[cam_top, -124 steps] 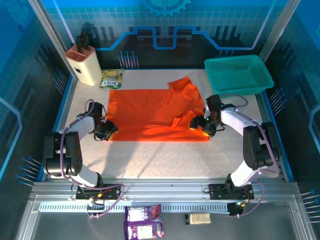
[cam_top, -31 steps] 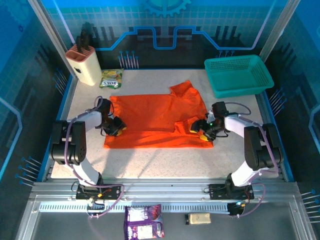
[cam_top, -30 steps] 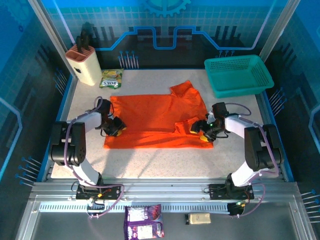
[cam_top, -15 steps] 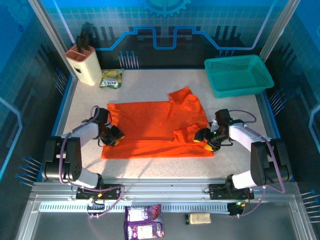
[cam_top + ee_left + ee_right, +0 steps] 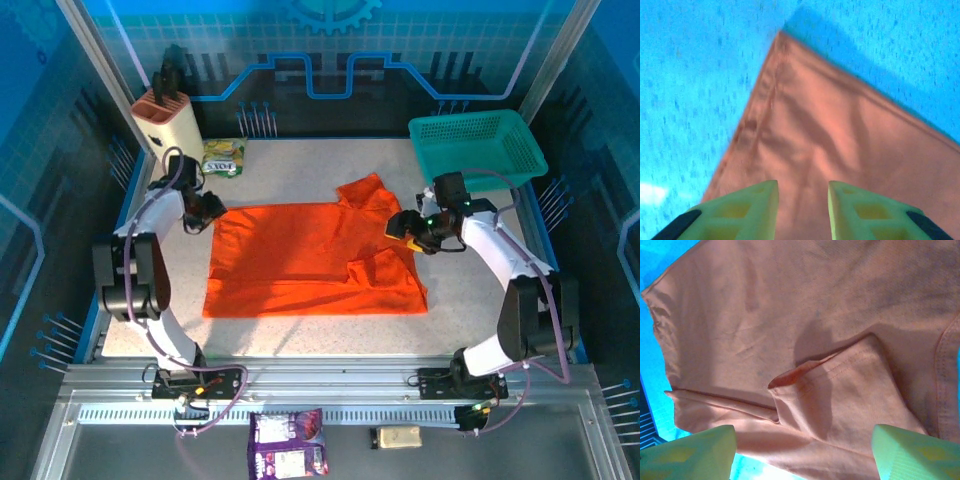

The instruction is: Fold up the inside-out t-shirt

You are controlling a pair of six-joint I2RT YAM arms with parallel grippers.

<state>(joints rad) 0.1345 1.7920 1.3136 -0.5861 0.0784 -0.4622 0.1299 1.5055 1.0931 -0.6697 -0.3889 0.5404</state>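
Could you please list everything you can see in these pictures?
bright orange cloth t-shirt: one, orange, spread mid-table
teal plastic mesh basket: one, teal, far right corner
beige knife block: one, beige with black handles, far left corner
green snack packet: one, green, beside the block
purple foil packet: one, purple, near ledge
small tan packet: one, tan, right of the purple one
left tool: one, yellow-green fingers, open, at the shirt's far left corner
right tool: one, open, over the shirt's right side
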